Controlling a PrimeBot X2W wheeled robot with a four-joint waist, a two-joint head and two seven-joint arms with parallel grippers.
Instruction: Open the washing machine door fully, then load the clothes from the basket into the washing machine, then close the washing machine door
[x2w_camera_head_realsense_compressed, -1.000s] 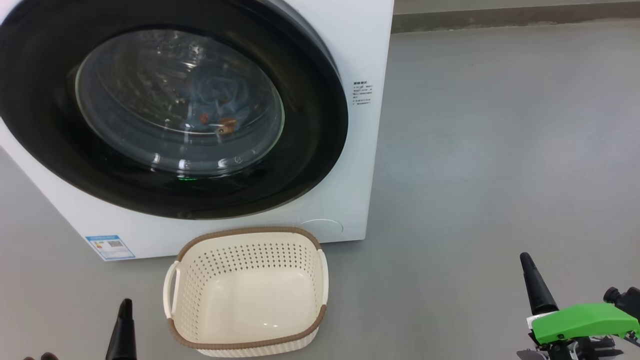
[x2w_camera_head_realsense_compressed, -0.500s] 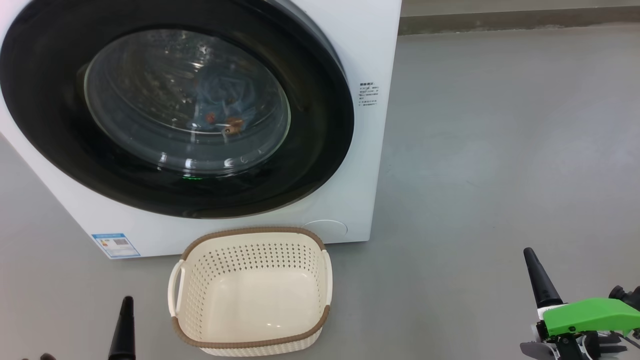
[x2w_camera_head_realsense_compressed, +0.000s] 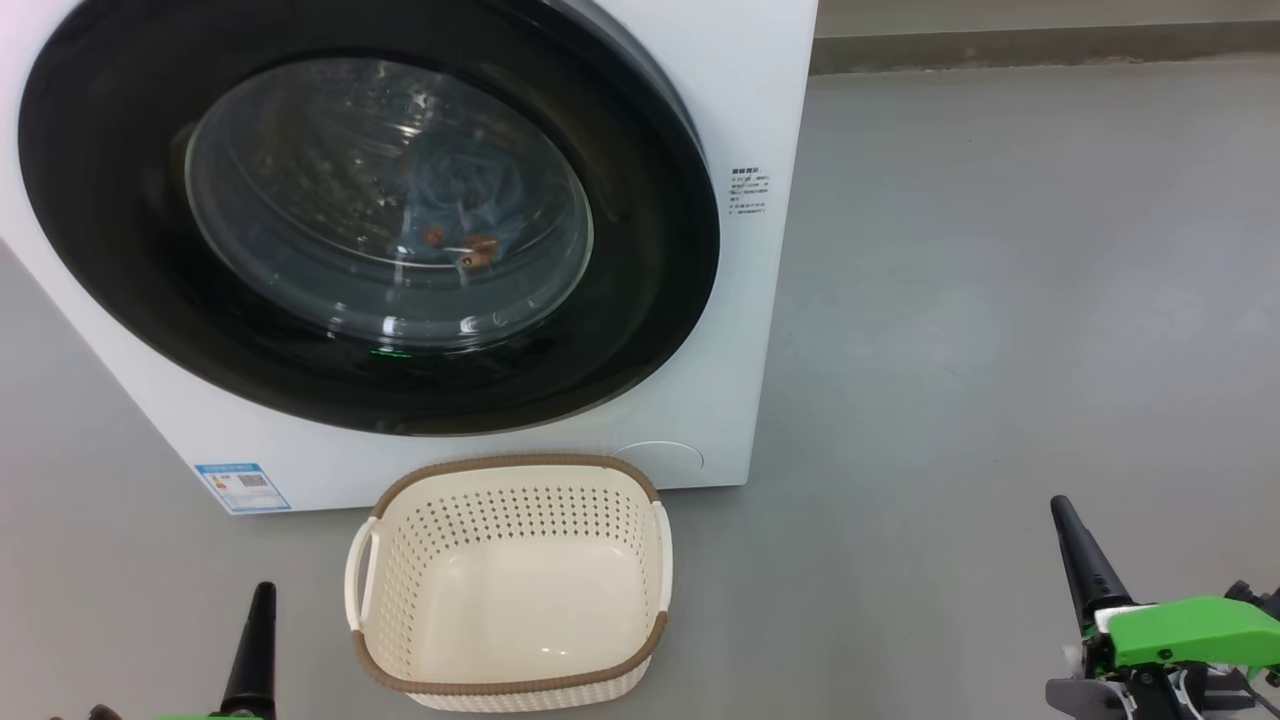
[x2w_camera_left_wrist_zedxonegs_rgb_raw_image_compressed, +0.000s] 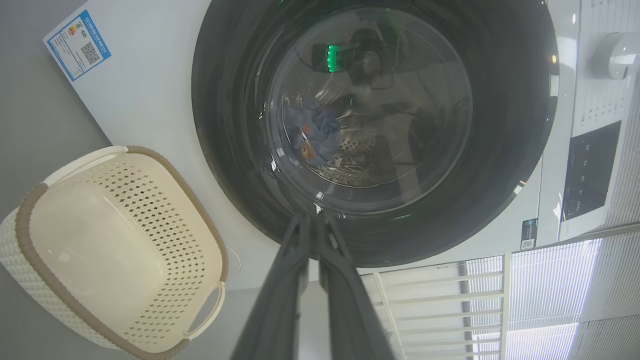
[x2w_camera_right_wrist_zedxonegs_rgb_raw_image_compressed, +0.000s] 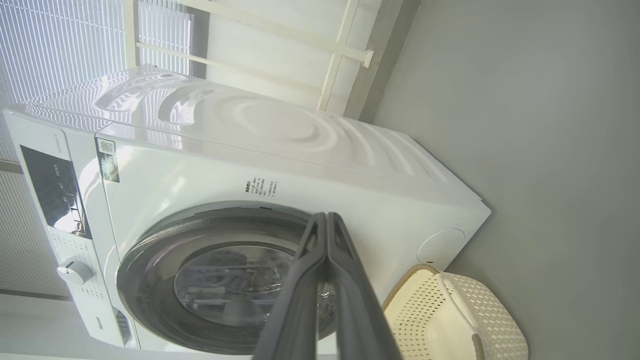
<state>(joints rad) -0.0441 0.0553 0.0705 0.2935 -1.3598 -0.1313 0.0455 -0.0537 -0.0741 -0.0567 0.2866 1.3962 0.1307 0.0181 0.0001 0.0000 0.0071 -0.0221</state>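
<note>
since a second ago my camera turns, so everything slides right. left tool (x2w_camera_head_realsense_compressed: 263, 597) and right tool (x2w_camera_head_realsense_compressed: 1058, 505) are pressed together, empty. clothes (x2w_camera_head_realsense_compressed: 460, 195) sit behind the shut washing machine door (x2w_camera_head_realsense_compressed: 650, 250), basket (x2w_camera_head_realsense_compressed: 515, 462) empty before it. i think the door may swing open if it is not clicked shut.

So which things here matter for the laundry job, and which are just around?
Job: washing machine, its door (shut), blue clothes inside, empty basket.
Just around: blue label, control dial, white railing, grey floor.
</note>
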